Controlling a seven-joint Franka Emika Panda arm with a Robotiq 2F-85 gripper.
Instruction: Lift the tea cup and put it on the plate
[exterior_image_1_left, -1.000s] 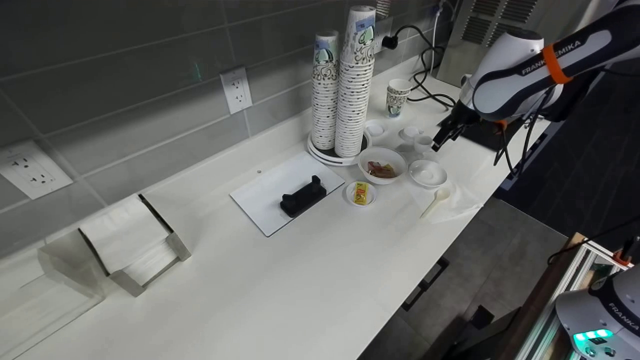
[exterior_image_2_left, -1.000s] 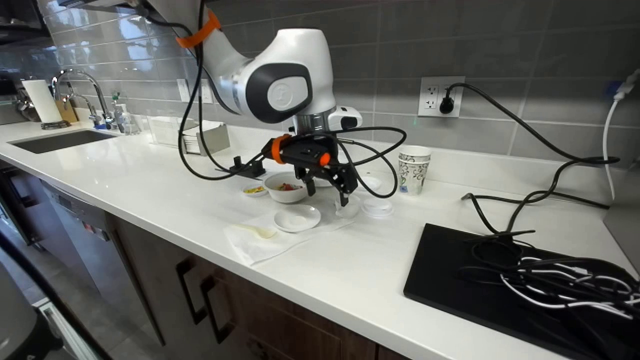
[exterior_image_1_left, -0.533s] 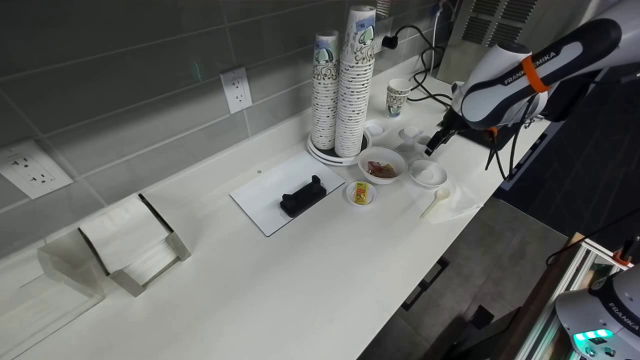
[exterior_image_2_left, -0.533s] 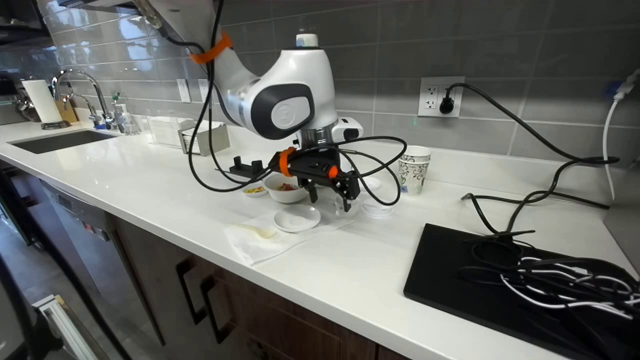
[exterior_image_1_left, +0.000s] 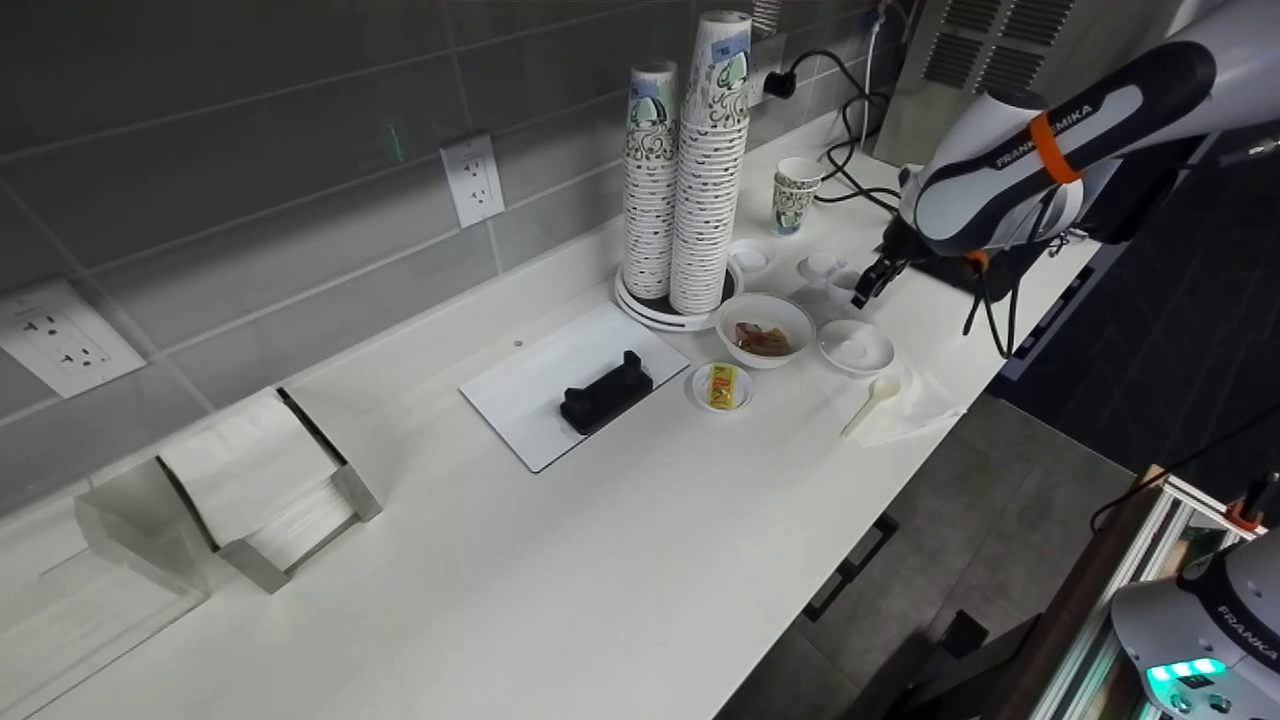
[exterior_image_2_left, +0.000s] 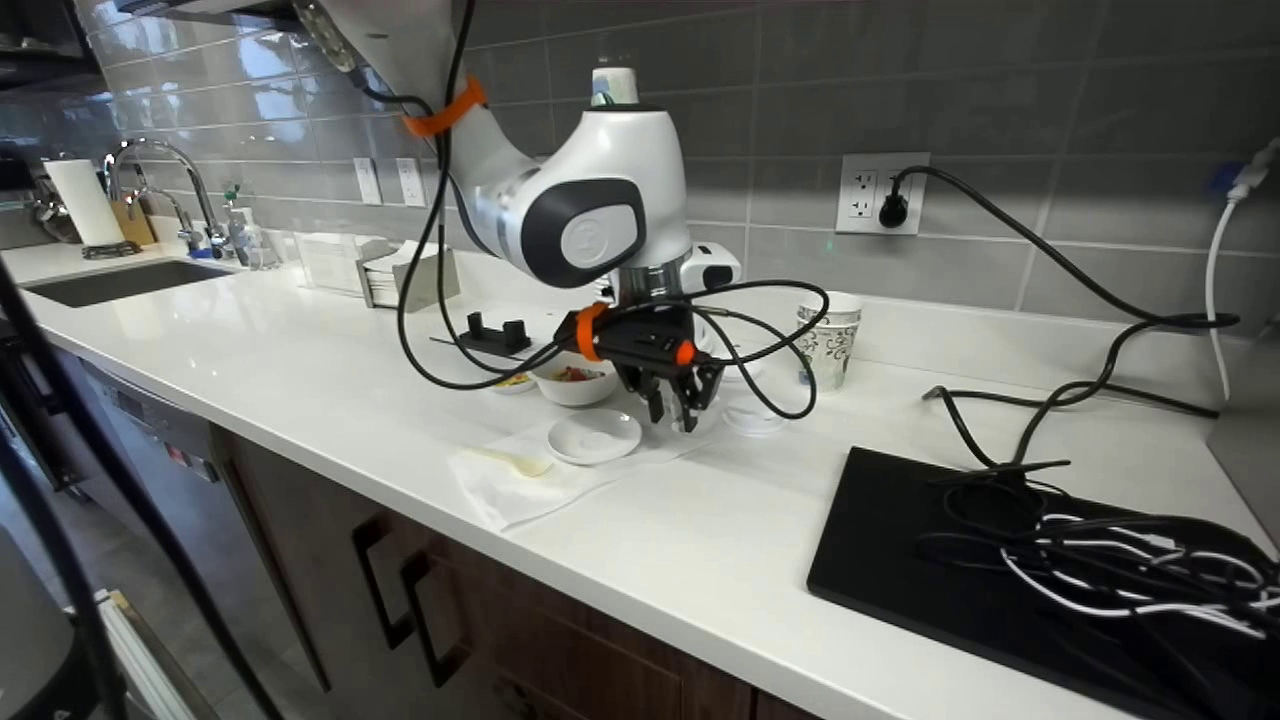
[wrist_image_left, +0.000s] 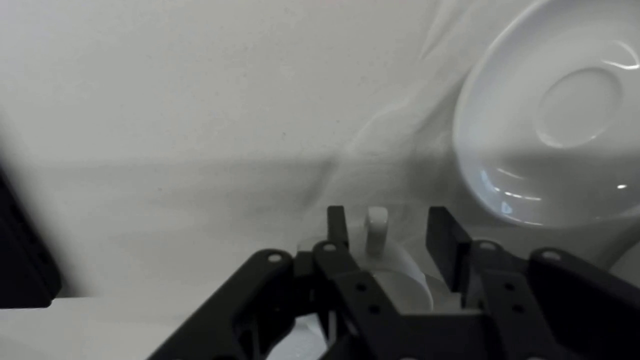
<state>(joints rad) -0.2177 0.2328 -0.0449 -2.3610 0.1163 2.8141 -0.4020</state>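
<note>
The tea cup (wrist_image_left: 400, 282), small and white, sits on the counter with its handle (wrist_image_left: 376, 230) pointing up the picture in the wrist view. My gripper (wrist_image_left: 390, 225) is around that handle, its jaws partly apart. Gaps show on both sides of the handle, and the left finger looks nearer to it. In an exterior view the tea cup (exterior_image_1_left: 843, 284) is partly hidden by the gripper (exterior_image_1_left: 864, 298). Beside it lies the shallow white plate (wrist_image_left: 575, 165), bare on top; in an exterior view the plate (exterior_image_2_left: 594, 438) rests on a napkin left of the gripper (exterior_image_2_left: 672, 418).
A white bowl (exterior_image_1_left: 768, 359) of packets and a small dish (exterior_image_1_left: 745, 389) with a yellow packet stand near the plate. Tall paper-cup stacks (exterior_image_1_left: 712, 200) rise behind. A pale spoon (exterior_image_1_left: 874, 401) lies in front. A black board (exterior_image_2_left: 930, 560) with cables is to one side.
My gripper has come down over the cup's handle, and its jaws have drawn closer together. Cup and plate appear to stay in place.
</note>
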